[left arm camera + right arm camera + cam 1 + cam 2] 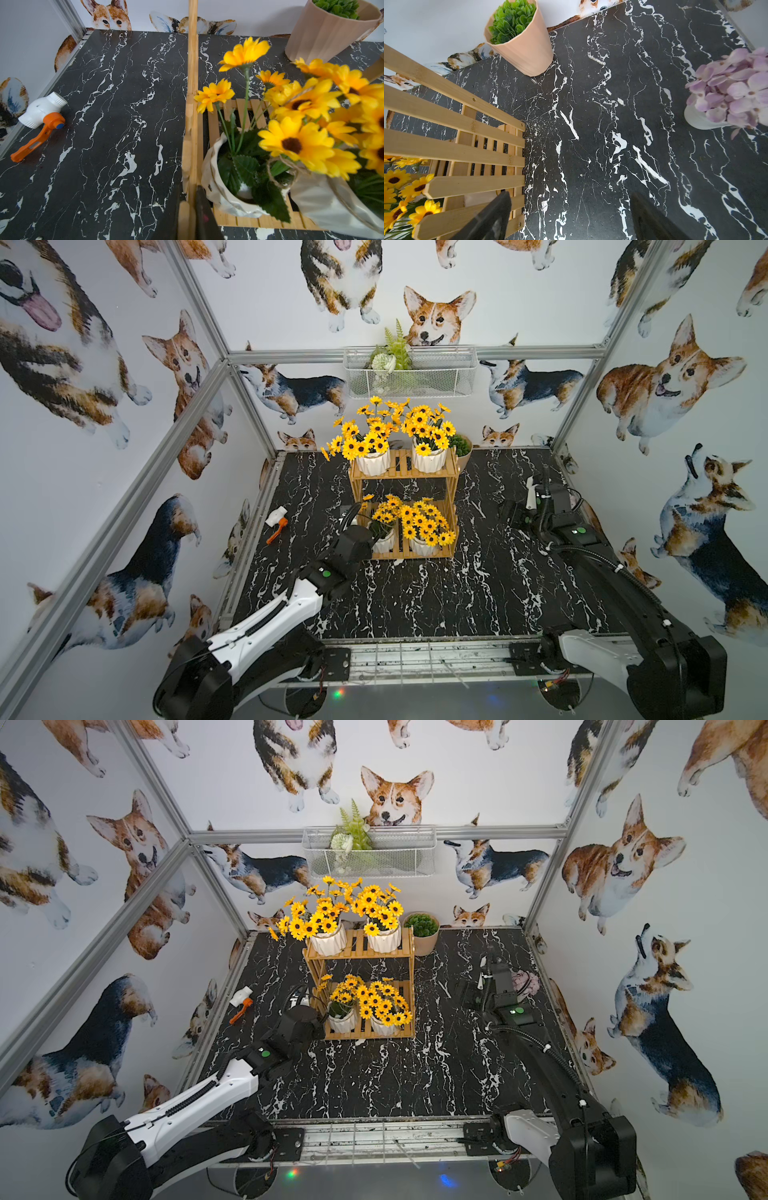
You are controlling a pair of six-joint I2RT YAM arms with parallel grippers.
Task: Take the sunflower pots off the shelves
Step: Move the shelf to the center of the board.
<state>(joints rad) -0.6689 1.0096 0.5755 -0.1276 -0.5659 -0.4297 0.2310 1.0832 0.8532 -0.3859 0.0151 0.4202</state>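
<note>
Pressing left gripper (300,1000) shut against the shelves (359,955) post, right gripper (571,199) gaping beside the shelves; risking dragging them, toppling sunflower pots (341,1021).

The white-and-black left arm (266,614) stretches forward and inward, its black left gripper (198,197) held low with jaws closed, while the black right arm (590,556) reaches forward, its black right gripper (571,224) with jaws wide apart.

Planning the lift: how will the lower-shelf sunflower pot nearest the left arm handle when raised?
Probably top-heavy: the sunflower pot is small and its tall bunch spreads past the rim. Its glossy ribbed wall looks hard, perhaps slippery and chippable. Blooms mingle with the neighbouring pot's, so they may snag.
</note>
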